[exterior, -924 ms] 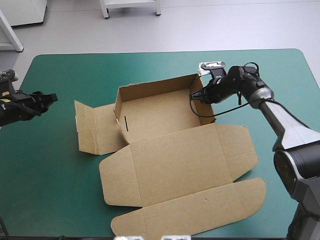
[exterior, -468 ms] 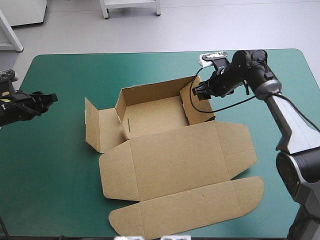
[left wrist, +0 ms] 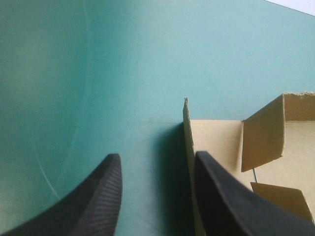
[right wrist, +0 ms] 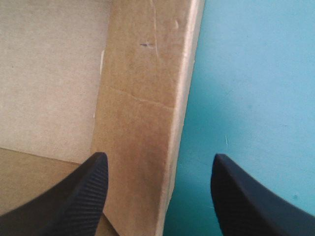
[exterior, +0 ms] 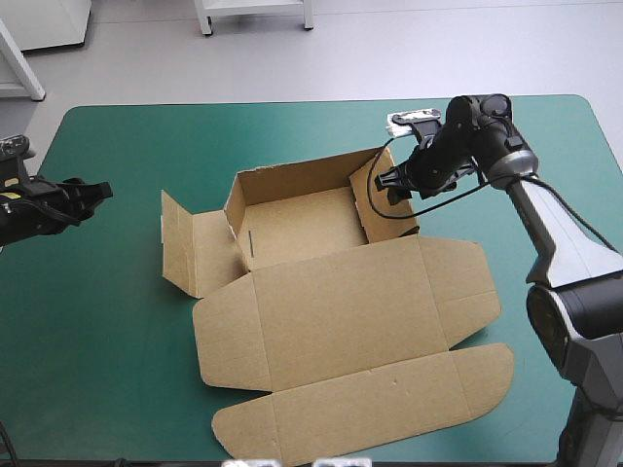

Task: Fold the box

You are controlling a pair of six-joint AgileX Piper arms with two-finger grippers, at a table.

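While the box (exterior: 341,311) lies central on the bench (exterior: 107,370), tray walls up and lid flat toward the near edge, your right end effector (exterior: 387,182) hangs open and empty over the tray's right wall (right wrist: 142,98), whose top edge runs between its fingers. Your left end effector (exterior: 93,191), also open and empty, sits well apart at the left edge, so the right arm is nearer
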